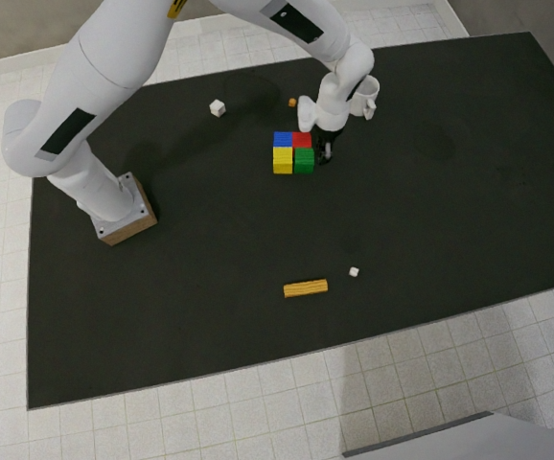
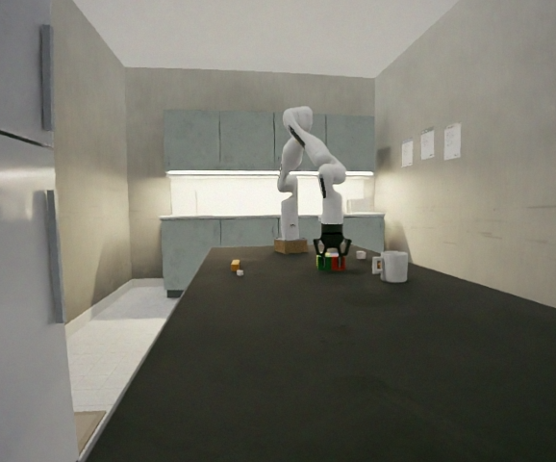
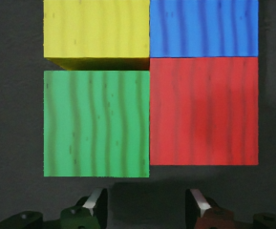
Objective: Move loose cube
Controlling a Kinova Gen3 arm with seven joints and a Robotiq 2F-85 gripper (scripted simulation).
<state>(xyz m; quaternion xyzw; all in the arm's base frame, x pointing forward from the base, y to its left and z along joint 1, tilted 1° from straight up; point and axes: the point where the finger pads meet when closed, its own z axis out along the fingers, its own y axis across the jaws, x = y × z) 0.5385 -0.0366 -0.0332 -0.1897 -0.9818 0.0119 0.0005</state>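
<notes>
Four cubes sit together on the black table (image 1: 416, 197): blue (image 1: 282, 139) (image 3: 204, 29), red (image 1: 301, 139) (image 3: 204, 112), yellow (image 1: 282, 159) (image 3: 96, 29) and green (image 1: 303, 159) (image 3: 96, 124). In the wrist view the green cube touches the red one along one side, but it sits a little nearer my fingers than the red cube does. A narrow dark-yellow strip shows between green and yellow. My gripper (image 1: 325, 154) (image 2: 331, 250) (image 3: 146, 205) is half open and empty. It stands low just beside the green and red cubes, apart from them.
A white mug (image 1: 366, 94) (image 2: 393, 266) stands close behind the gripper. A white cube (image 1: 217, 107) and a tiny orange cube (image 1: 292, 102) lie at the back. An orange block (image 1: 305, 287) and a small white cube (image 1: 354, 271) lie near the front. The arm's base (image 1: 124, 218) is at the left.
</notes>
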